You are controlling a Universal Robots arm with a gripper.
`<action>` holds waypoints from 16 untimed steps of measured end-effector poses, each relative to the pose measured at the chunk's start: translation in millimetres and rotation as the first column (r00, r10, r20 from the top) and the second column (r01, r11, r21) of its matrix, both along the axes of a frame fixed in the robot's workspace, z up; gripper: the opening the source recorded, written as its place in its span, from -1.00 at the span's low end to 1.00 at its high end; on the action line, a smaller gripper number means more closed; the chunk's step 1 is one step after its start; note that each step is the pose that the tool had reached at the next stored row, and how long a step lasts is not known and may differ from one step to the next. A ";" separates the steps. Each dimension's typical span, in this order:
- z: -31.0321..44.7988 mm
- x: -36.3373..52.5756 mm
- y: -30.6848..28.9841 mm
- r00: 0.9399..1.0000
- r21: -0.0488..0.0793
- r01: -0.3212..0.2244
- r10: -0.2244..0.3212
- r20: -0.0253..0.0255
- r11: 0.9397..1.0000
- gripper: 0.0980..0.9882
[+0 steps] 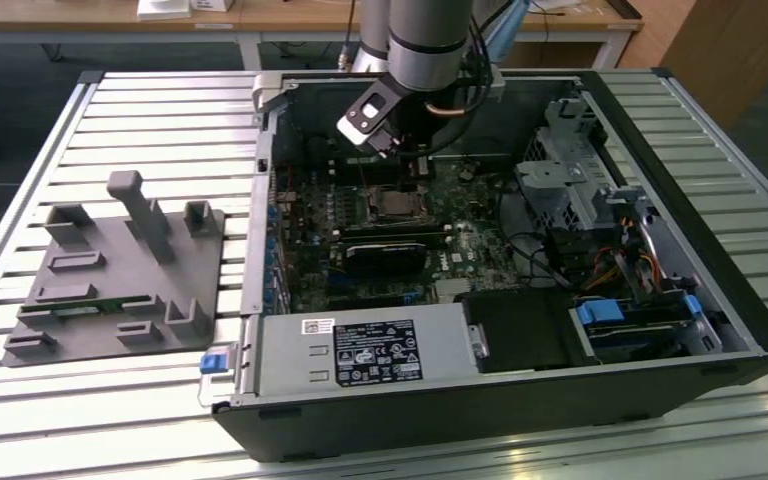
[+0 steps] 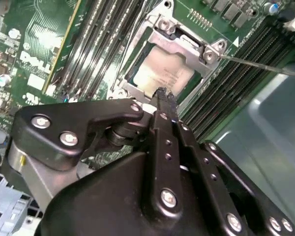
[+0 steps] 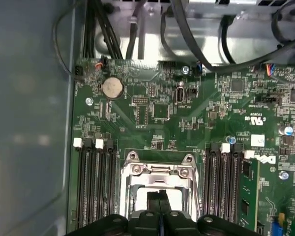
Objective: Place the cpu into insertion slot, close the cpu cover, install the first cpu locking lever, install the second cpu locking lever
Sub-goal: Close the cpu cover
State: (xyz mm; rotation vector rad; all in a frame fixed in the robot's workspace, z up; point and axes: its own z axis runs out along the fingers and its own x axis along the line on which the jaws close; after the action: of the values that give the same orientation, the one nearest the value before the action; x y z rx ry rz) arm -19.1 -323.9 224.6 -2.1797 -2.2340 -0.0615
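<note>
We judge two steps done: the cpu (image 2: 160, 73) lies in the slot (image 1: 391, 203) under the lowered cover (image 2: 184, 46), while our empty gripper (image 2: 162, 93), fingers pressed together, hovers at the slot's edge and a lever (image 2: 258, 65) beside the slot looks unlatched.

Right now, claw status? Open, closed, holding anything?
Claw: closed, nothing visible between its fingers; its tip is over the cpu, which sits under the cpu cover.
</note>
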 end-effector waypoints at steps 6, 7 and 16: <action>-3.4 -16.3 -0.4 1.000 0.000 0.000 0.000 -0.002 1.000 -0.98; -4.0 -18.2 -0.3 1.000 0.000 0.000 0.000 -0.002 1.000 -0.98; -10.5 -25.2 -0.3 1.000 0.000 0.000 0.000 -0.002 1.000 -0.98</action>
State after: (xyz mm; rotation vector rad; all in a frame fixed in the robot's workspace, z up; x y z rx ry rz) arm -44.3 -324.2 214.0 -2.1788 -2.2328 -0.0588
